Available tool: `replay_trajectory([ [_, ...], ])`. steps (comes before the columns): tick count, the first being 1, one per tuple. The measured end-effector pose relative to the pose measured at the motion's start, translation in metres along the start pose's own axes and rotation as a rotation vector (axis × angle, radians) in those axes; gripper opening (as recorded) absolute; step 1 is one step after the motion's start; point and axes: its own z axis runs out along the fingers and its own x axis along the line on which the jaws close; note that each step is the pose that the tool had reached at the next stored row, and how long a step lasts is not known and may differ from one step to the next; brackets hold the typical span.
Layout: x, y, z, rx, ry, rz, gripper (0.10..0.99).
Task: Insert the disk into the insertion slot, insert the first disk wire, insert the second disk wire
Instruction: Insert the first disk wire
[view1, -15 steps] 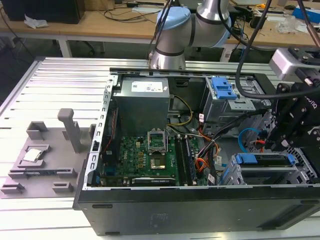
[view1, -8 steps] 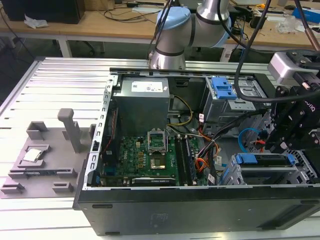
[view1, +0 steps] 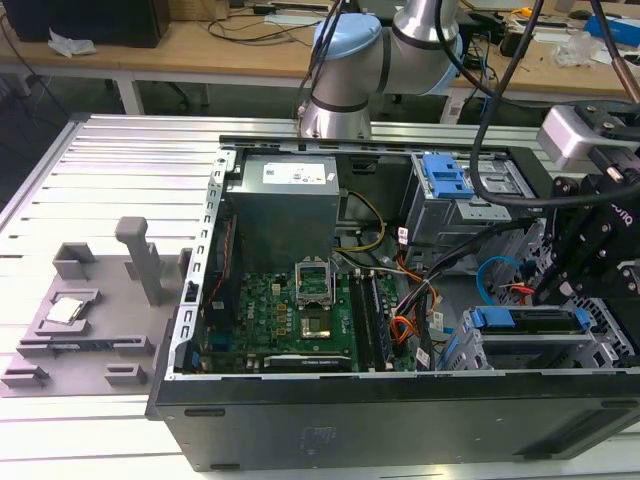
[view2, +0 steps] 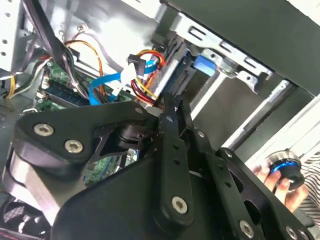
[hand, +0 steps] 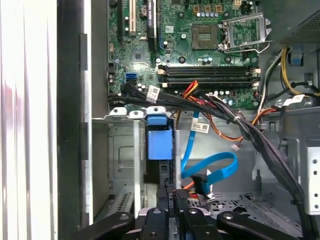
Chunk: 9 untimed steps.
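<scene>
Lower right of the exterior view: the disk, a flat grey drive edged by a bright blue carrier, sat inside the insertion slot of the perforated grey cage. The gripper (black, two-fingered) was pinched on a black wire plug just beside the disk's end.

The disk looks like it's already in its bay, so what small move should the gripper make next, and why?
Probably a slow, short advance toward the disk, then a check. The disk lies in the insertion slot, the gripper hovers close by its end, and the blue cable curls loose beside it, apparently not plugged in.
</scene>
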Motion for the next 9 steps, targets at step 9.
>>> replay_trajectory([
  [9,-0.0049,-0.0109,0.0097,-0.003,-0.0025,0.000,0.180],
])
